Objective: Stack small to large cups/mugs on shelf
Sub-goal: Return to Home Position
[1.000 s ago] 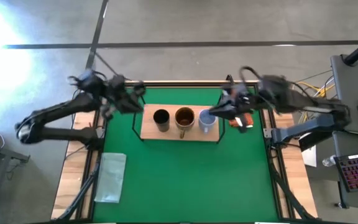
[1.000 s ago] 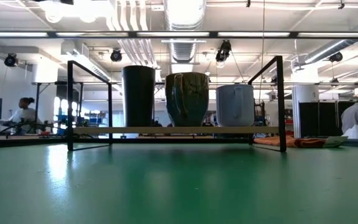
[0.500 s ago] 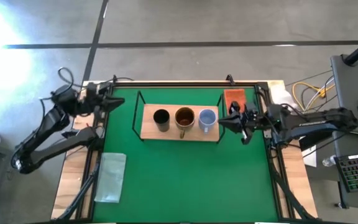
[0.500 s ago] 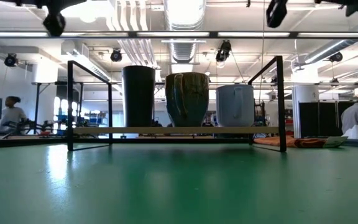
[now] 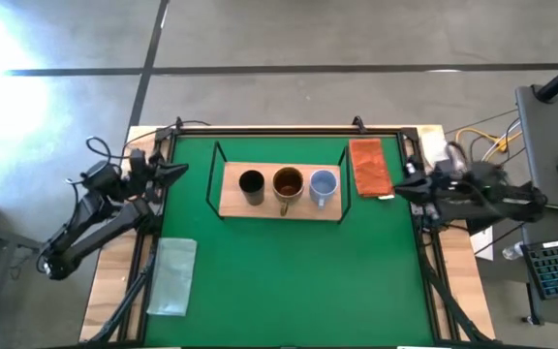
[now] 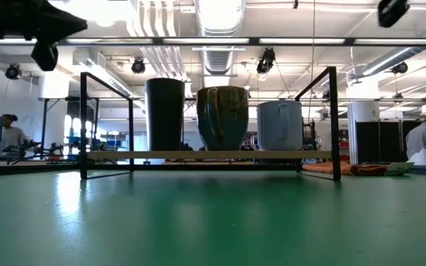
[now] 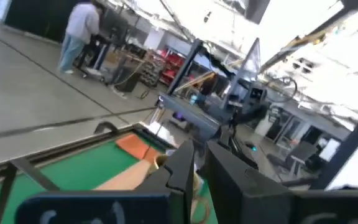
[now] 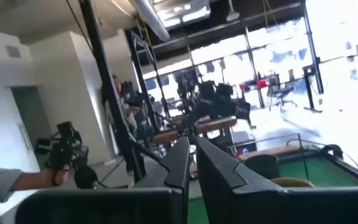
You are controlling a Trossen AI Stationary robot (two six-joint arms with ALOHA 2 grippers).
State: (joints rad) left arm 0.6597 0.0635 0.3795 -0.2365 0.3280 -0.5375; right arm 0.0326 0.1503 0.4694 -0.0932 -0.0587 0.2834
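Both arms have pulled back to the table's [image 5: 289, 281] sides. The left gripper [image 5: 174, 170] and right gripper [image 5: 402, 187] show fingers closed and empty. From above I see the black cup [image 5: 251, 183], brown mug [image 5: 288, 182] and blue mug [image 5: 324, 184] in a row on the shelf [image 5: 281, 209]. My low view also shows them upright.

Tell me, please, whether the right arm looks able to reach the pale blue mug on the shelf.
Probably yes. The right claw sits at the table's right edge, and the pale blue mug stands at that end of the shelf, open from above; only the flat orange cloth and the shelf's black end frame lie between.
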